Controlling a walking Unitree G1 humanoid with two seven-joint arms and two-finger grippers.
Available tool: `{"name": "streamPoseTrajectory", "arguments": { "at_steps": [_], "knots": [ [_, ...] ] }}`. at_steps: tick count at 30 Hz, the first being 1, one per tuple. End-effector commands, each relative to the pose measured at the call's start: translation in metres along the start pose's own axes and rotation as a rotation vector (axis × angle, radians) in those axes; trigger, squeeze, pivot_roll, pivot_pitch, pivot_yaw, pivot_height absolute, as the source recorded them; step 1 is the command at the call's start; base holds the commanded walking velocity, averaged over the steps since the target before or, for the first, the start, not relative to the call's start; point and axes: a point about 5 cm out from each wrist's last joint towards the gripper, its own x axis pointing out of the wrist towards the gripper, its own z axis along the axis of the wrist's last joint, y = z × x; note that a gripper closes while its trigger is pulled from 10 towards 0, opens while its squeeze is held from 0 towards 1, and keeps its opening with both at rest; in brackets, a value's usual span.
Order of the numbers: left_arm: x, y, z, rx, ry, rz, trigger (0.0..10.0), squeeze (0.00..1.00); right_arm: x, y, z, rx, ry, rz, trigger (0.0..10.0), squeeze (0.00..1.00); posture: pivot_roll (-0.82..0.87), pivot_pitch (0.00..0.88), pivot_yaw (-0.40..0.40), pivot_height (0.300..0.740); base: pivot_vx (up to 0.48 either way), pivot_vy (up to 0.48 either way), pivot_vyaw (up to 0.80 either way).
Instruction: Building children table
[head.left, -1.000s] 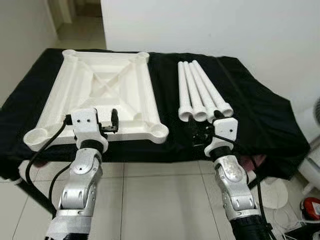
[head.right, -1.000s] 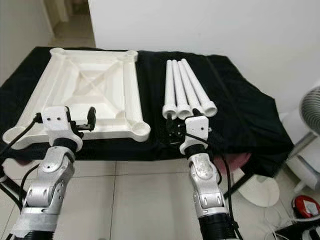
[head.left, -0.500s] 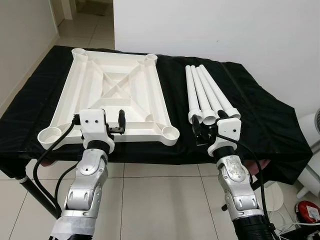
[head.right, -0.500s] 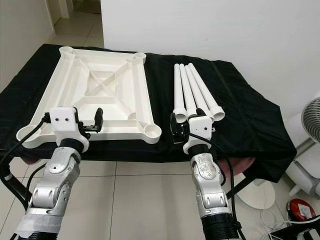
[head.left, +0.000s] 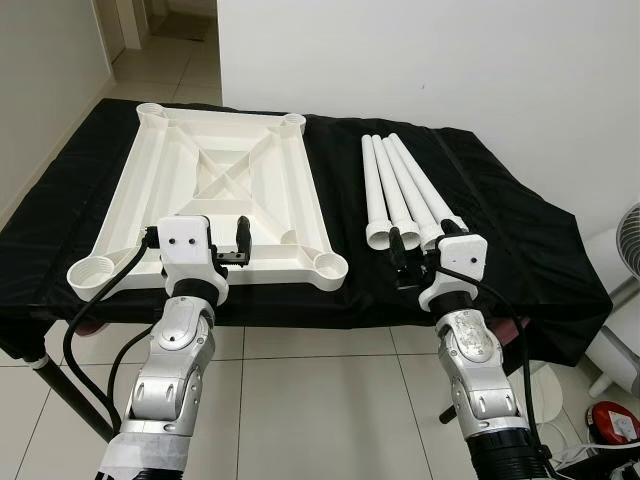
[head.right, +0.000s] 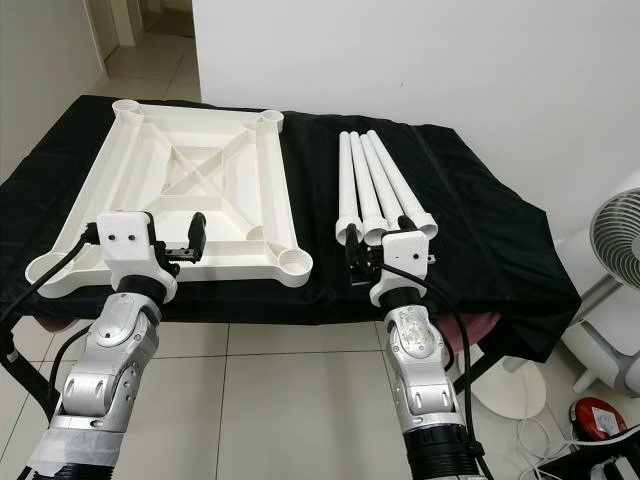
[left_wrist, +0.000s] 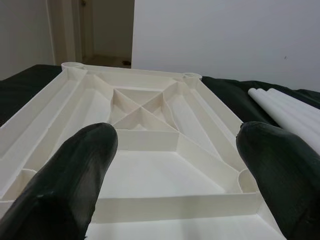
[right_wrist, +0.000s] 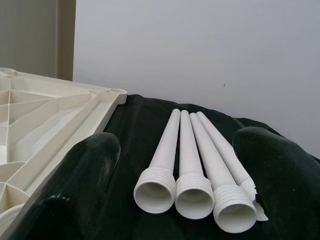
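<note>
A white plastic tabletop (head.left: 215, 190) lies upside down on the left of the black-draped table, ribs and corner sockets facing up. Several white legs (head.left: 405, 190) lie side by side to its right, threaded ends (right_wrist: 192, 192) toward me. My left gripper (left_wrist: 172, 200) is open at the tabletop's near edge, holding nothing; one black finger (head.left: 242, 235) stands over the rim. My right gripper (right_wrist: 182, 200) is open just short of the legs' threaded ends, which show between its fingers (right_wrist: 85, 185) without touching them.
The black cloth (head.left: 500, 230) hangs over the table's front and right edges. A white wall runs behind; a doorway opens at the back left. A white fan (head.right: 615, 230) and a red object (head.right: 600, 415) stand on the tiled floor to the right.
The whole picture has shifted, so the camera moved. Both grippers keep about the same places by the tabletop edge and the leg ends, still open.
</note>
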Motion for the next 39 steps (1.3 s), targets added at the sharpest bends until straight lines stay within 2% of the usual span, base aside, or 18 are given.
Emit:
{"name": "streamPoseTrajectory", "arguments": {
  "at_steps": [1,24,28,35,39],
  "knots": [
    [0.003,-0.005,0.004,0.002,-0.018,-0.047,10.0,0.00,-0.001,-0.005,-0.003,-0.008,0.011,-0.019,10.0,0.00,0.04,0.000,-0.113,0.740,0.270,0.000,0.00],
    [0.004,-0.004,0.004,-0.001,-0.027,-0.022,10.0,0.00,0.001,-0.009,-0.003,-0.026,0.010,-0.009,10.0,0.00,0.04,0.000,-0.127,0.740,0.271,0.000,0.00],
    [0.003,-0.005,0.003,-0.009,-0.020,-0.015,10.0,0.00,0.002,-0.009,-0.003,-0.027,0.010,-0.006,10.0,0.00,0.04,0.000,-0.128,0.740,0.000,0.000,0.00],
    [0.004,-0.010,0.003,-0.060,-0.022,-0.034,10.0,0.00,0.004,-0.010,-0.003,-0.025,0.014,-0.008,10.0,0.00,0.04,0.000,-0.129,0.740,0.000,0.000,0.00],
    [0.005,-0.020,0.003,-0.074,0.011,-0.086,10.0,0.00,0.005,-0.011,-0.003,-0.012,0.020,-0.011,10.0,0.00,0.04,0.000,-0.129,0.740,0.000,0.000,0.00]
  ]
}}
